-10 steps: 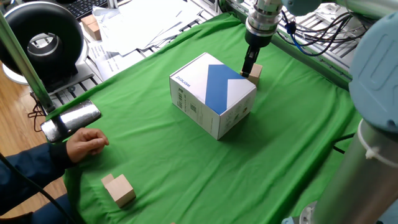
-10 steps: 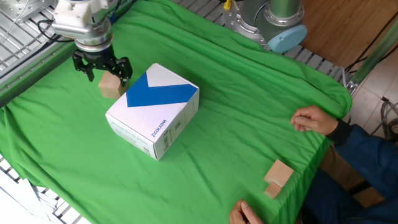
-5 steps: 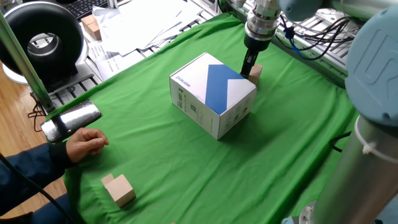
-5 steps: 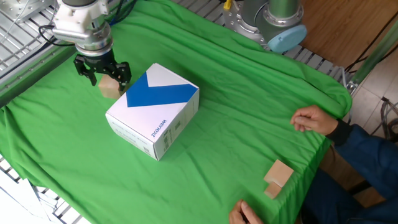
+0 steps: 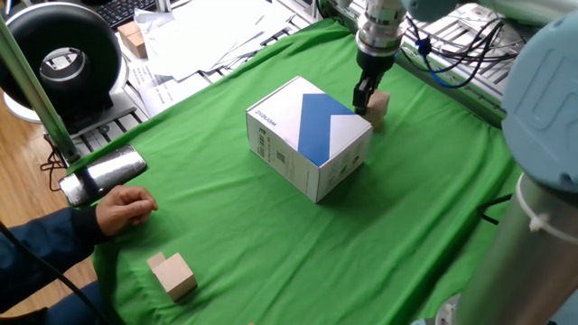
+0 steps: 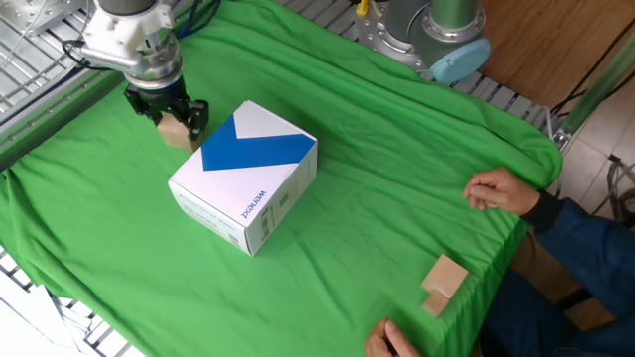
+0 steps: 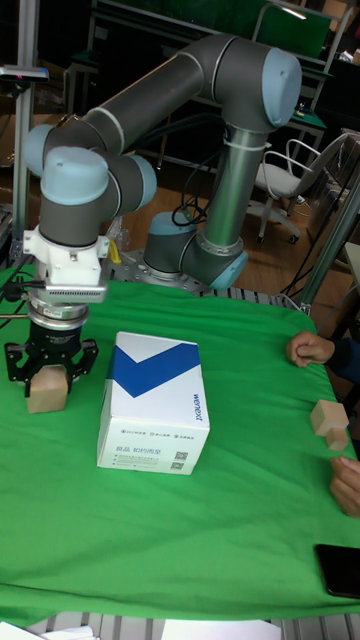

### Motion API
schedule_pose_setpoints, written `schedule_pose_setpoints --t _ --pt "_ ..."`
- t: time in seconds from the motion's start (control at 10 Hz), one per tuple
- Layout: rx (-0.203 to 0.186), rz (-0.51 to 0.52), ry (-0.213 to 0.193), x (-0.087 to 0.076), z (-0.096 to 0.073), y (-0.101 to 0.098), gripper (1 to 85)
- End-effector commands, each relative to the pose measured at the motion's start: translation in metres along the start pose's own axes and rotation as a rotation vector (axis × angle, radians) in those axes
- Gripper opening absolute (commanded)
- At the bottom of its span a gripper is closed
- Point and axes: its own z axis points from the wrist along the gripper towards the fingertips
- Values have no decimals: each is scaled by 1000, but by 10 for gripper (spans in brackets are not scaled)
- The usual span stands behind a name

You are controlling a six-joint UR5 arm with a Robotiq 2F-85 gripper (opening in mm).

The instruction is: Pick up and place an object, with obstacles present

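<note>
The object, a plain tan wooden cube (image 5: pixel 379 106) (image 6: pixel 180 136) (image 7: pixel 47 398), sits right beside the far corner of the white box. My gripper (image 5: pixel 368 102) (image 6: pixel 174 121) (image 7: pixel 47 385) comes straight down over the cube, and its fingers are shut on the cube's sides. The cube seems to be still on the green cloth. The obstacle, a large white box with a blue diagonal band (image 5: pixel 312 135) (image 6: pixel 248 174) (image 7: pixel 155 400), stands mid-table, close against the cube and the gripper.
A tan block with a smaller piece joined to it (image 5: pixel 172 273) (image 6: pixel 442 281) (image 7: pixel 328 420) lies near the table edge by a person's hands (image 5: pixel 122 208) (image 6: pixel 496 188). The arm's base (image 6: pixel 437 35) stands at the table's far side. A dark phone (image 7: pixel 340 570) lies on the cloth's corner.
The fingers have closed in on the cube. The gripper has come down a little, still beside the box corner.
</note>
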Motion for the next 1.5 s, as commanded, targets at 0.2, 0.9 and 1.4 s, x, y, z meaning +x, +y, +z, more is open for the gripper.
schedule_pose_setpoints --t 0.2,0.9,1.4 --pt "48 -19 -10 6 -68 20 10" --pt "99 12 38 43 -111 56 10" --pt "123 -136 -68 14 -112 51 10"
